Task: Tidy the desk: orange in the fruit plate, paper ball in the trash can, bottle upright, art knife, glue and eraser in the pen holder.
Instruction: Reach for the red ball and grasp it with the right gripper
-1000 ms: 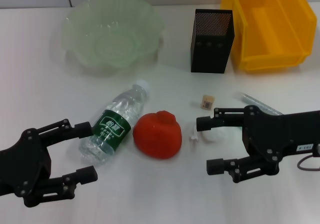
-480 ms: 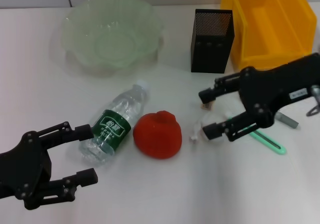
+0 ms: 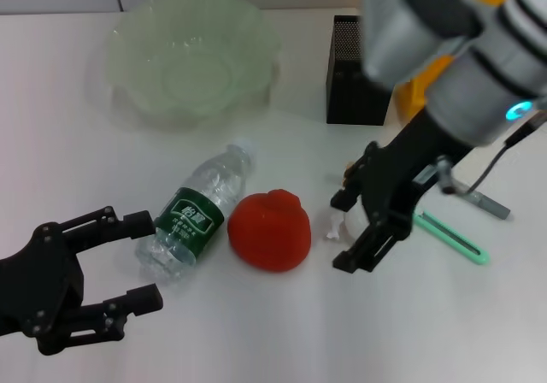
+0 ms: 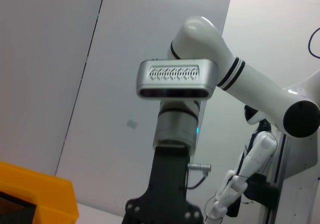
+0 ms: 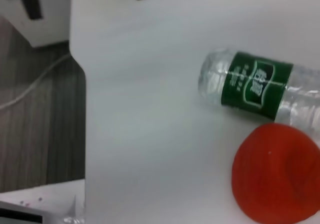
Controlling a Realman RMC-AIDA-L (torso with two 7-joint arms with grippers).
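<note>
From my remote seat I see the right pincer (image 3: 357,231) pointing down at the white table (image 3: 68,126) with its two black fingers spread apart, gripping nothing; between them and touching the table sits a small white crumpled paper ball (image 3: 340,224), partly hidden by the upper finger. Just beside that pincer, toward the left arm, lies the round red-orange orange with a lumpy top (image 3: 269,230), and beyond it the clear plastic bottle with a green label and white cap (image 3: 195,212) lies on its side, cap aimed at the far edge; both also show in the right wrist view, orange (image 5: 277,171) next to bottle (image 5: 257,86). A tiny tan eraser is only just visible behind the right pincer, so I cannot place it exactly. On the outer side of the right pincer a slim green art knife (image 3: 451,237) lies flat, with a grey stick-shaped object (image 3: 479,199) near it. Farther from the pincer stands the black mesh square pen holder (image 3: 352,71), with the bright yellow plastic trash can (image 3: 419,92) beside it, mostly hidden by the arm. The wide pale green wavy-rimmed fruit plate (image 3: 192,58) sits well apart at the far left, nothing in it. The left pincer (image 3: 141,262) hovers high above the table near the bottle's base, its fingers wide apart and not touching it.
</note>
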